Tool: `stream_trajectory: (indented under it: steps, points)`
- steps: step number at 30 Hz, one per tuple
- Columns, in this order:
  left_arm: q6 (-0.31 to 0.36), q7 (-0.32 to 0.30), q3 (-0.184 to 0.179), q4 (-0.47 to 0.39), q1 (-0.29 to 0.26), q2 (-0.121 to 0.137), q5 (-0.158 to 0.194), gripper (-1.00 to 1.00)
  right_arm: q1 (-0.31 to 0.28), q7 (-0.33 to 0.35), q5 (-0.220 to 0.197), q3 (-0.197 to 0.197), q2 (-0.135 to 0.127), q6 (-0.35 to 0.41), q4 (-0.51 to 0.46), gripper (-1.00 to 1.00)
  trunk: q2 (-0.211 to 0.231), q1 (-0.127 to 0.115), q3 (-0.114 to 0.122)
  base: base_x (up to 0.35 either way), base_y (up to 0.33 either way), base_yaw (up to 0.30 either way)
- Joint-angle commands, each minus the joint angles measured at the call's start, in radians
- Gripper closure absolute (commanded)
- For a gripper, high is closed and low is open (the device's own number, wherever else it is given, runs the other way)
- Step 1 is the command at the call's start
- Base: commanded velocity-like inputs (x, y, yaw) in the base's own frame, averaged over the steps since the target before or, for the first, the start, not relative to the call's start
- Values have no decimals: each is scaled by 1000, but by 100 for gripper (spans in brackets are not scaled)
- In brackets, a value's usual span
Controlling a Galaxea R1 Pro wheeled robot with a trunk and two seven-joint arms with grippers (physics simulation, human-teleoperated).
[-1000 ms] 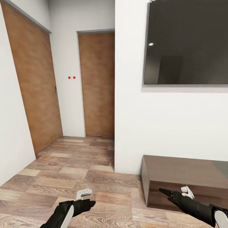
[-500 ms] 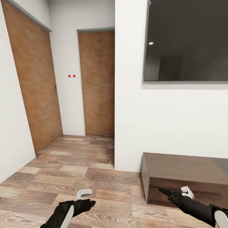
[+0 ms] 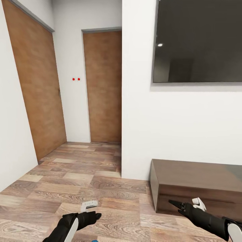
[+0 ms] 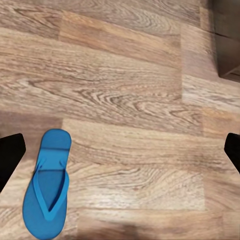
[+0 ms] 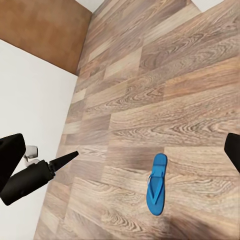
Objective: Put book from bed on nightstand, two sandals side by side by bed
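One bright blue sandal [image 4: 47, 196] lies flat on the wood-plank floor, sole down, strap up. It lies below my left gripper [image 4: 120, 155], which hangs open over the floor with nothing between its dark fingertips [image 4: 10, 159]. The same sandal [image 5: 156, 190] lies ahead of my right gripper [image 5: 120, 152], also open and empty. In the head view both grippers are low, the left [image 3: 90, 210] and the right [image 3: 186, 204]. The book, the bed and the nightstand are out of view.
A long low dark brown dresser [image 3: 198, 176] stands against the white wall at right, under a wall-mounted black screen [image 3: 198, 40]. A short hallway at left ends in two wooden doors [image 3: 102, 87]. Wood-plank floor [image 3: 84, 174] stretches ahead.
The whole head picture has shifted upward a little, so the camera has moved. Both arms keep the same pose and both grippers stay open.
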Motion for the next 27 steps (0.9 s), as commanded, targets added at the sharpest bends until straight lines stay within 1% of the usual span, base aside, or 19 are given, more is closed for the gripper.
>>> stream_trajectory:
  steps: [1, 6, 27]
  points:
    - [7, -1, 3, -1, 0, -1, 7, -100, -1, 9, 7, -1, 0, 4, 0, -100, -8, 4, -4, 0, 0, 0]
    - [6, -1, 3, -1, 0, -1, 7, -100, -1, 9, 7, -1, 0, 4, 0, -100, -43, 23, -20, 0, 0, 0]
    - [7, -1, 3, 0, 0, -1, 7, -100, -1, 9, 7, -1, 0, 4, 0, -100, -48, 32, -101, 0, 0, 0]
